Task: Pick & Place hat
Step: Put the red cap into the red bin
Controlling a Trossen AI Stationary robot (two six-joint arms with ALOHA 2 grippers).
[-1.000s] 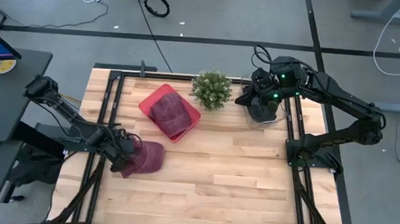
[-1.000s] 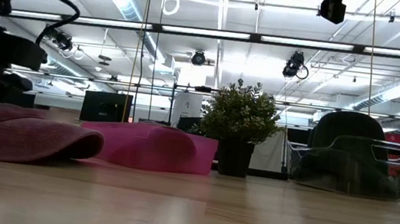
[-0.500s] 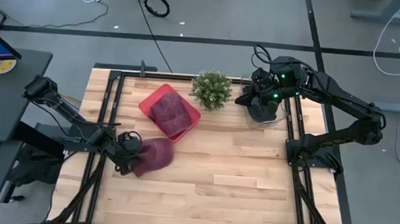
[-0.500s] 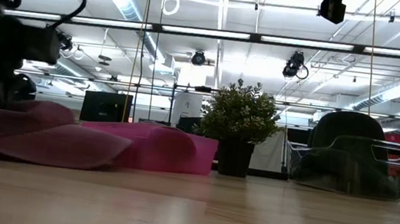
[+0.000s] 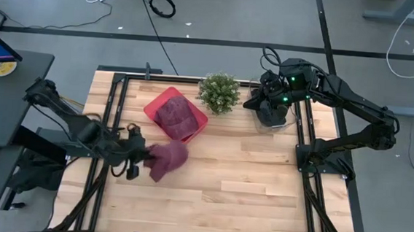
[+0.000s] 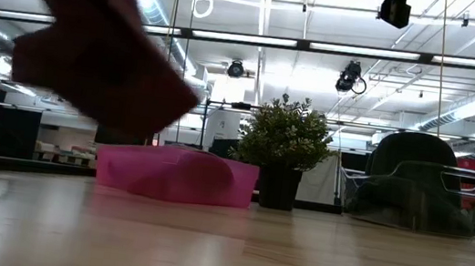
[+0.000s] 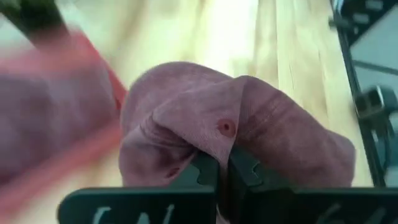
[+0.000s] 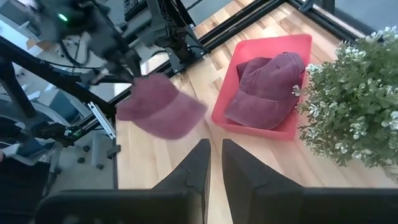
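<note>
**A:** The hat (image 5: 167, 159) was up off the table, clamped in the left gripper (image 5: 140, 157), hanging just short of the pink tray (image 5: 153, 106) on the side away from the plant (image 5: 219, 93). In the left wrist view the two fingers were pinched tight on a fold of the crown (fabric bunched right at the tips).

**B:** And the low view agreed: the hat (image 6: 105, 56) rode clear above the tray (image 6: 175, 175), with open air under it.

**A:** What worried you there?

**B:** That grip. It was a pinch on soft cloth, so a quick swing could have tugged the fold free and dropped the hat short of the tray. The brim drooped, too; it might have caught the tray's near wall and tipped it. And a second hat (image 5: 178, 116) already filled most of the tray, so the new one could have slid off that mound onto the wood.

**A:** The right gripper (image 5: 272, 110)?

**B:** Parked beyond the plant from the tray, over a clear container (image 5: 277, 121), fingers nearly together with nothing between them in its own wrist view.

**A:** The count, then?

**B:** Three hats, one tray, one plant, one clear container, two arms.
</note>
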